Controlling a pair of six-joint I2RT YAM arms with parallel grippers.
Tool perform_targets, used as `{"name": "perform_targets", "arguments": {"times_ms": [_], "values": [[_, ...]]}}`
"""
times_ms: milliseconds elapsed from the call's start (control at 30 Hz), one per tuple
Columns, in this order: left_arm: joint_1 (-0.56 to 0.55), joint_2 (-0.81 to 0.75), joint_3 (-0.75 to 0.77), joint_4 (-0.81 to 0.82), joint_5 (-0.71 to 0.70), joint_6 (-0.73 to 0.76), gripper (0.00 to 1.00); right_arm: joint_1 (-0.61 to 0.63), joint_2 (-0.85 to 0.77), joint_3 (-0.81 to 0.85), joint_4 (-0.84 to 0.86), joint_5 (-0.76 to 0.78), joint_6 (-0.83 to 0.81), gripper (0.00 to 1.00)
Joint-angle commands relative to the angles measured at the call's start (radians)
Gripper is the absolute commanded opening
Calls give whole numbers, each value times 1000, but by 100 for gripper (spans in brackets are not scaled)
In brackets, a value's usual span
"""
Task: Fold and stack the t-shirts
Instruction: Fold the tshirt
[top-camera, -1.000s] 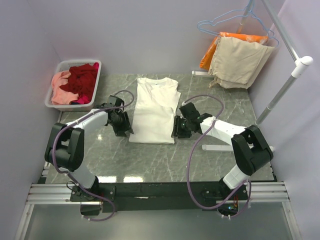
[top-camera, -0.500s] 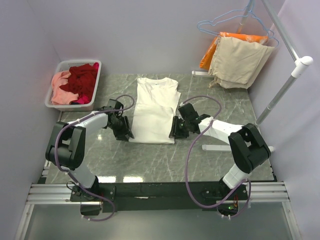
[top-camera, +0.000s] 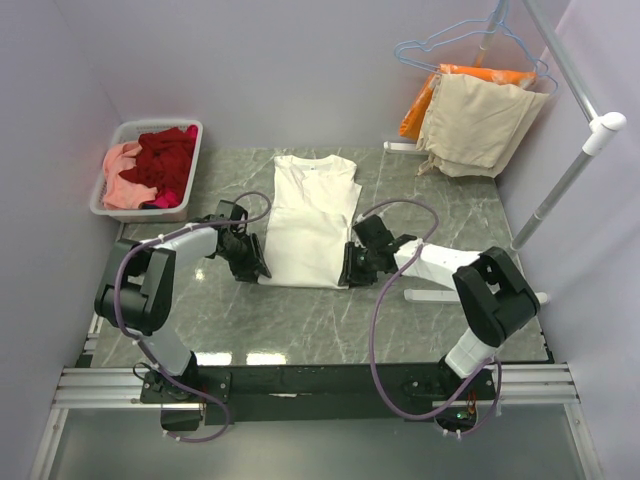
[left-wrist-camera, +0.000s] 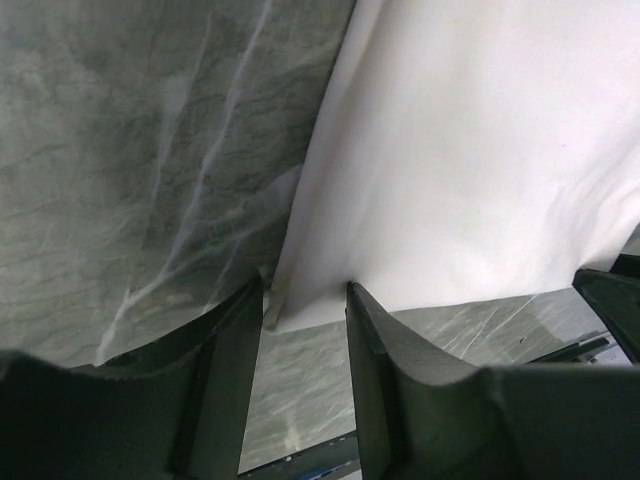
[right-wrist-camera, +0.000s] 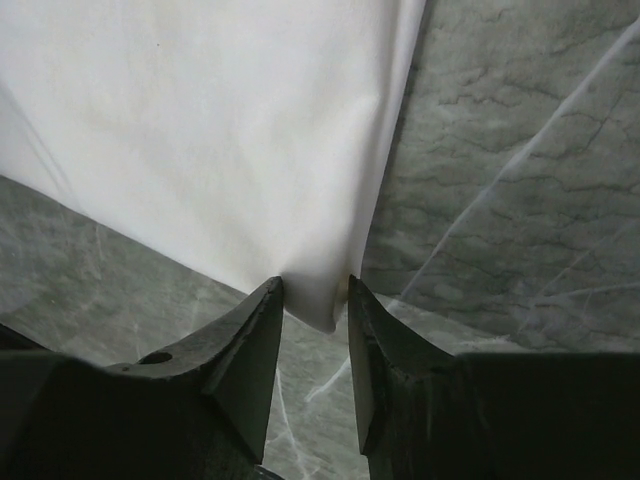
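A white t-shirt (top-camera: 310, 215) lies folded into a long strip mid-table, collar at the far end. My left gripper (top-camera: 255, 268) sits at its near left hem corner and my right gripper (top-camera: 347, 275) at its near right one. In the left wrist view the white t-shirt (left-wrist-camera: 480, 150) has its corner between the fingertips of the left gripper (left-wrist-camera: 305, 290), jaws apart. In the right wrist view the white t-shirt (right-wrist-camera: 200, 120) puckers a little between the fingertips of the right gripper (right-wrist-camera: 315, 285), a gap still showing. A dark red t-shirt (top-camera: 165, 160) and a salmon t-shirt (top-camera: 122, 180) lie in the basket.
A grey basket (top-camera: 110, 205) stands at the far left of the marble table (top-camera: 300, 320). At the far right a rack pole (top-camera: 570, 180) carries hangers with a beige cloth (top-camera: 480, 125) and an orange cloth (top-camera: 420, 105). Its white foot (top-camera: 430, 295) lies by my right arm.
Both grippers have slid toward me along the shirt's sides to its near hem corners, and their jaws have narrowed a little around the cloth.
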Motion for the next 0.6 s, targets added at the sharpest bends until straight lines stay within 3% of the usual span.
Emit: {"name": "perform_targets", "arguments": {"times_ms": [0,133,233,400,567], "values": [[1,30,2,54,14,9,44,10,32,8,22,-13,-3,33],[1,20,-2,44,14,14,39,10,49,25,16,-20,-8,21],[1,4,-14,32,12,23,32,13,53,35,4,-19,-11,0],[1,-51,-42,-9,2,35,2,26,21,31,-25,-2,-10,0],[-2,-155,-102,-61,-29,34,1,52,-68,-13,-59,13,0,0]]}}
